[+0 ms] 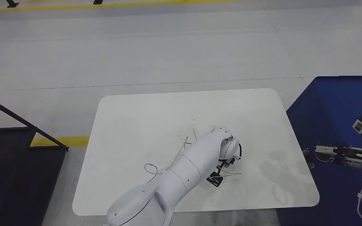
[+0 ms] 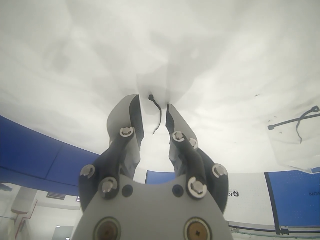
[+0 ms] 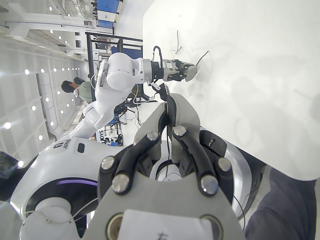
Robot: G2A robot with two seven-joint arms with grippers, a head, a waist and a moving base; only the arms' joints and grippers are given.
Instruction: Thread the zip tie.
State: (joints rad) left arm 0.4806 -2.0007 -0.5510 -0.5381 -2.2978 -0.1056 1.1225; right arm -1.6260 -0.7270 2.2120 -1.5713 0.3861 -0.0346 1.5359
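While apart, jaws astride zip tie [image 2: 157, 111].

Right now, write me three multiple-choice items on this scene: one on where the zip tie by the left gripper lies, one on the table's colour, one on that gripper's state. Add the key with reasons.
1. Where is the zip tie nearest the left gripper?
A. On a blue panel.
B. On the table, between the jaws.
C. Hanging off the table's edge.

2. What colour is the table?
A. Black.
B. Blue.
C. White.

3. How does the left gripper stand?
A. Open.
B. Shut on the tie.
C. Shut on nothing.

Key:
1 B, the left wrist view shows the tie lying between the two jaws.
2 C, the top view shows a white table top.
3 A, a clear gap parts the jaws on either side of the tie.
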